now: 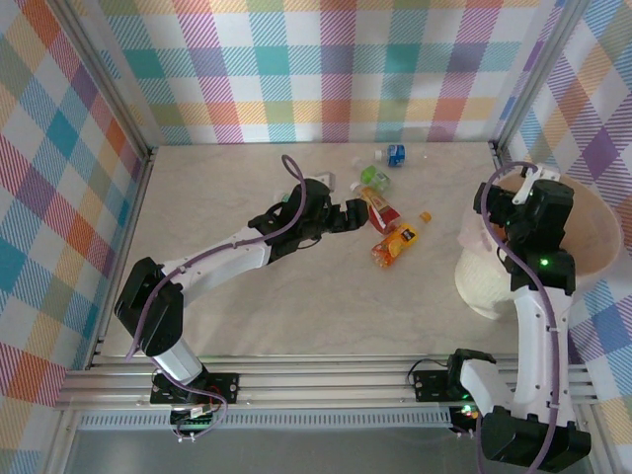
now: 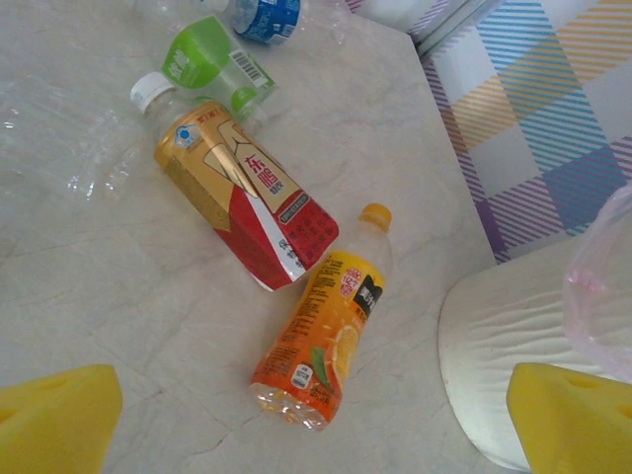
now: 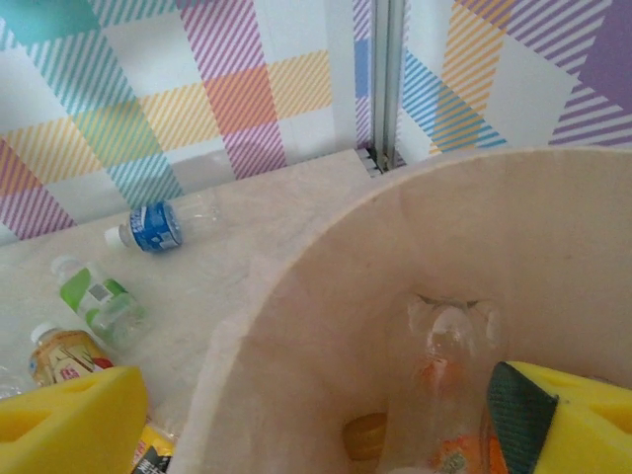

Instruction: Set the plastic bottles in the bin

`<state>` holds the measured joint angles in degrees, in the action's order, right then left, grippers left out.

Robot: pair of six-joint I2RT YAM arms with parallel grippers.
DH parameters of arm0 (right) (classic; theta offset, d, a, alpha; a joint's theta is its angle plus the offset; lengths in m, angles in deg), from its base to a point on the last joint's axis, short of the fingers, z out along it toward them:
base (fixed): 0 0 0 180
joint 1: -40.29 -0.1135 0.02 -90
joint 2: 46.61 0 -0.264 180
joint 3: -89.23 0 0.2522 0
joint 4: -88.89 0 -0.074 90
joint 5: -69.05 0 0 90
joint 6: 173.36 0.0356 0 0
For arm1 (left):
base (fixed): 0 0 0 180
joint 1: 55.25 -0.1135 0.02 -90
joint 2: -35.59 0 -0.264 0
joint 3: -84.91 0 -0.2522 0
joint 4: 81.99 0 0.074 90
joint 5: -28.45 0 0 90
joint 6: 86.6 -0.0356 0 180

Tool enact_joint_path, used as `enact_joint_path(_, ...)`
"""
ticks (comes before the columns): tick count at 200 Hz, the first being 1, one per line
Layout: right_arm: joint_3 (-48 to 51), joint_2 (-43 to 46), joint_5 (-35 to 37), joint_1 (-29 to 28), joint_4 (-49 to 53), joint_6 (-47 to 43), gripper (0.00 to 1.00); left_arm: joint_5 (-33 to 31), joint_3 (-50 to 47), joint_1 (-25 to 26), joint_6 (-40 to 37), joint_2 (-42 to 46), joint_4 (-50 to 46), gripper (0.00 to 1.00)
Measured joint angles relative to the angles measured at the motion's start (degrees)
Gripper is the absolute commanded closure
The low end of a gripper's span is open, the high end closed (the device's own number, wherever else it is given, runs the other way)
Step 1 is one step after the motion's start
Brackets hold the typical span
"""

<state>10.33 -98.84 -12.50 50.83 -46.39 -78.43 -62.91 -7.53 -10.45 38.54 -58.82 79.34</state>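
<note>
1. Nearest in, the right gripper (image 3: 321, 395) hangs over the bin (image 1: 479, 281) with its yellow pads (image 3: 69, 420) spread wide. That is a drop position, so whatever leaves those jaws lands inside rather than on the table (image 1: 296, 296).
2. Just below it, a clear bottle (image 3: 446, 355) with an orange label sits in the bin's pinkish-tan hollow. It is between the pads, and I can't see either one pressing on it, so I'd call that 1 delivered.
3. Across to the left gripper (image 2: 314, 420), which is well above the table with its jaws as wide as they go and nothing between them. It is angled toward the bottle cluster, lining up a pick by the look of it.
4. Right in front of it lies the orange-labelled bottle (image 2: 326, 331), on its side with its cap pointing away. It is the closest target, and the spread pads bracket its base end.
5. Next out is the red-and-gold bottle (image 2: 242, 193), also lying flat, its lower end touching the orange one's shoulder.
6. Farthest are the green-labelled bottle (image 2: 209, 61) and beyond it the blue-labelled bottle (image 2: 265, 15) near the back wall, so 4 labelled bottles are left on the table.
</note>
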Motion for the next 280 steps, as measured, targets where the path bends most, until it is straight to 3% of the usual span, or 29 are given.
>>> enact_joint_path(19, -0.90, 0.24, -0.59, 0.00, -0.20, 0.55, 0.00, -1.49, 0.00, 0.00, 0.00, -0.04, -1.09, 0.00)
enact_joint_path(92, -2.23, 1.66, -5.31, 0.00, -0.28, 0.13, 0.00, -9.07, -0.04, -0.46, 0.50, -0.59, -3.76, 0.00)
enact_joint_path(146, -13.42, -1.57, -21.22, -1.05, 0.04, -0.57, 0.00, -13.68, -1.44, -0.76, 1.31, -0.57, -4.22, 0.00)
enact_joint_path(163, -15.56, -4.11, -25.53, -4.59, 0.02, -0.48, 0.00, -14.71, -1.95, -0.76, 1.46, -0.46, -4.20, 0.00)
enact_joint_path(191, -17.46, -9.94, -26.23, -14.47, 0.44, -2.73, 0.00, -16.17, -2.80, -0.76, 2.08, 0.24, -4.31, 0.00)
enact_joint_path(231, -17.49, -19.91, -22.18, -25.09, 2.54, -7.76, 0.00, -20.24, -3.69, -0.76, 5.97, 2.38, -6.51, 0.00)
enact_joint_path(280, -17.99, -34.23, -14.38, -30.91, 5.16, -12.94, 0.00, -23.41, -5.97, -1.03, 9.70, 5.05, -9.77, 0.00)
